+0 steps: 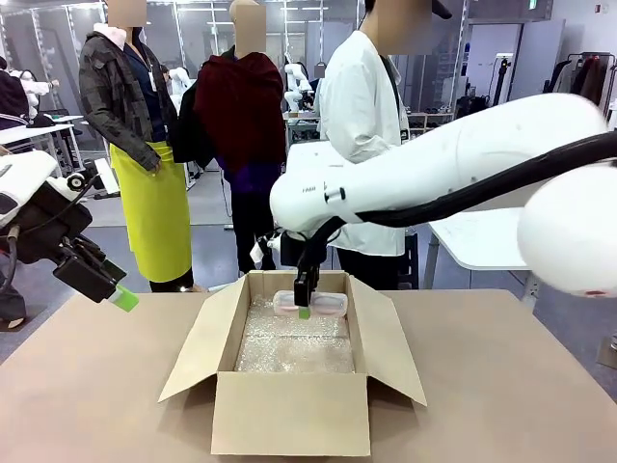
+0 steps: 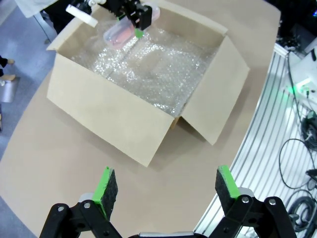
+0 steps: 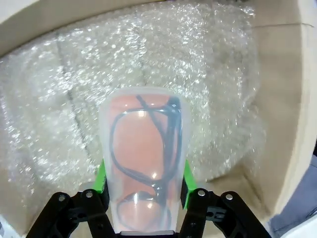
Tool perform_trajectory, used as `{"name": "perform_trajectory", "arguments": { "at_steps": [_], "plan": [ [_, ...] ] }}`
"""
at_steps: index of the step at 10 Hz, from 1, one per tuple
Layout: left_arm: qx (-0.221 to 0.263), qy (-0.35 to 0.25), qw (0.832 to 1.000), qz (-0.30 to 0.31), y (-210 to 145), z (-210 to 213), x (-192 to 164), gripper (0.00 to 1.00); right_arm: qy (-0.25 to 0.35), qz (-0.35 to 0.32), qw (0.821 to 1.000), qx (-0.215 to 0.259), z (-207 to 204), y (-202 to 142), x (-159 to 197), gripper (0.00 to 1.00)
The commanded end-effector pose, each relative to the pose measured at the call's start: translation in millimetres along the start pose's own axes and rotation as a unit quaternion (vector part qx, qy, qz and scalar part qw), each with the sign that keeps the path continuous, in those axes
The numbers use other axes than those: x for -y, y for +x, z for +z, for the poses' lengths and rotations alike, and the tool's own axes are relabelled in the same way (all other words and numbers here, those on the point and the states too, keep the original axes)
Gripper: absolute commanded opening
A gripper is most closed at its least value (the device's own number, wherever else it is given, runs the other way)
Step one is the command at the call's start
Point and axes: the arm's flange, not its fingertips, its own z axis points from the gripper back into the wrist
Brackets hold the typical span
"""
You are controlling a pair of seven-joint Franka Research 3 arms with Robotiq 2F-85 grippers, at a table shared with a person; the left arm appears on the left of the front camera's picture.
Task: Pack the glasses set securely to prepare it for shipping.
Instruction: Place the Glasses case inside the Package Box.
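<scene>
Hanging over the far end of the box in the front view, the right fingers are clamping the pink case. The case is lying level, with its long axis running side to side across the box, and it is sitting just above the wrap that lines the floor. I judge the coming move to be a short drop straight down. The right arm is doing the work. The left fingers are idling well apart from the box, off to the left above the table.

Looking along the left fingers in the left wrist view, they are standing wide apart and holding nothing, with bare table beneath them. The box is lying well ahead of them. The case is showing at the box's far corner under the right fingers.

Looking down the right fingers in the right wrist view, the green pads are pressing on the two long edges of the case, pinching it across its short width. Its long axis is running straight away from the wrist. Dark spectacles are showing through the lid. Wrap is spreading beneath the case and all round it, and a box wall is standing off to one side. Whether the case is already touching the wrap cannot be told from here.
</scene>
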Motion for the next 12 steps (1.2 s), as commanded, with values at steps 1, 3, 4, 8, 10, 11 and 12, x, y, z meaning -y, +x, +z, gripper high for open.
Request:
{"name": "perform_trajectory", "arguments": {
  "at_steps": [1,3,4,8,10,11,12],
  "plan": [
    [0.006,-0.008,1.000,-0.001,-1,1,0,1.00,-0.012,0.012,1.000,-0.001,-14,12,16,0.45],
    [0.006,-0.008,1.000,-0.001,-1,1,0,1.00,-0.006,0.036,0.999,0.006,-34,14,27,0.45],
    [0.006,-0.008,1.000,-0.001,-1,1,0,1.00,-0.009,0.052,0.999,0.003,-41,15,31,0.45],
    [0.006,-0.008,1.000,-0.001,-1,1,0,1.00,-0.007,0.105,0.994,0.005,-49,11,38,0.88],
    [0.006,-0.008,1.000,-0.001,-1,1,0,1.00,-0.010,0.107,0.994,0.008,-41,13,33,1.00],
    [0.006,-0.008,1.000,-0.001,-1,1,0,1.00,-0.011,0.110,0.994,0.013,-37,14,30,1.00],
    [0.006,-0.008,1.000,-0.001,-1,1,0,1.00,-0.008,0.109,0.994,0.013,-34,15,28,1.00]
  ]
}}
